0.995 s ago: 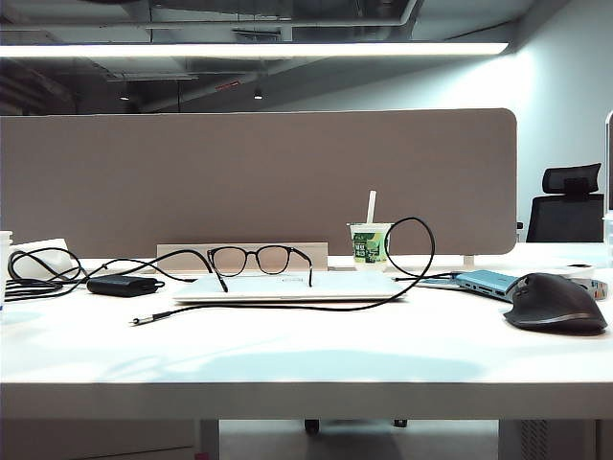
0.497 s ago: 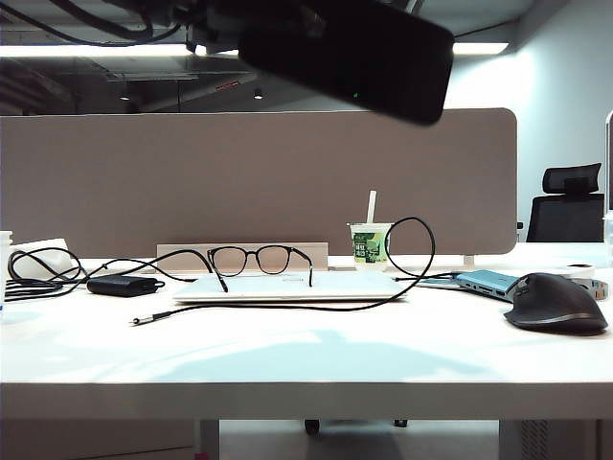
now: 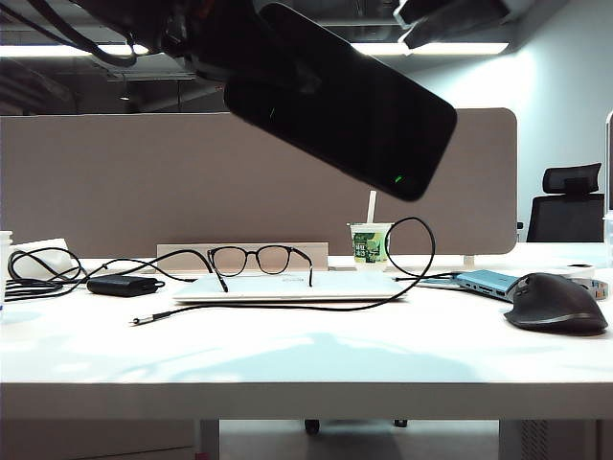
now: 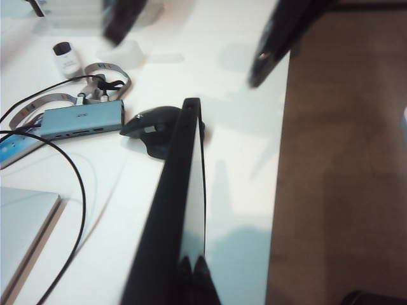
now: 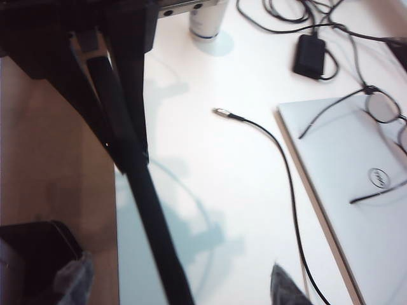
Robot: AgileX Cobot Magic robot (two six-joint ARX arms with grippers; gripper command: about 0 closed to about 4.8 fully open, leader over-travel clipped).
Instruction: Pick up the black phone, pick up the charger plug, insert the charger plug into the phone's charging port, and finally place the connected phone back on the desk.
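Note:
The black phone (image 3: 345,105) hangs tilted high above the desk (image 3: 306,359), close to the exterior camera. My left gripper (image 3: 206,43) is shut on its upper end. The left wrist view shows the phone (image 4: 181,190) edge-on, running out from my left gripper (image 4: 193,270). The charger plug (image 3: 142,319) lies on the desk at the left, its thin black cable (image 3: 412,251) looping past the laptop. My right gripper (image 3: 445,17) is at the top right, open and empty. In the right wrist view the plug (image 5: 220,112) lies beyond my right gripper (image 5: 178,286), and the phone's edge (image 5: 146,210) crosses in front.
A closed silver laptop (image 3: 287,286) with glasses (image 3: 259,259) on it lies mid-desk. Behind it stands a yogurt cup (image 3: 370,242). A dark mouse (image 3: 556,302) and a blue hub (image 3: 488,281) sit at the right, a black adapter box (image 3: 123,285) with cables at the left.
Two seconds ago no arm showed. The phone came in at the top and has come lower, larger and more tilted. My right gripper has entered at the top right.

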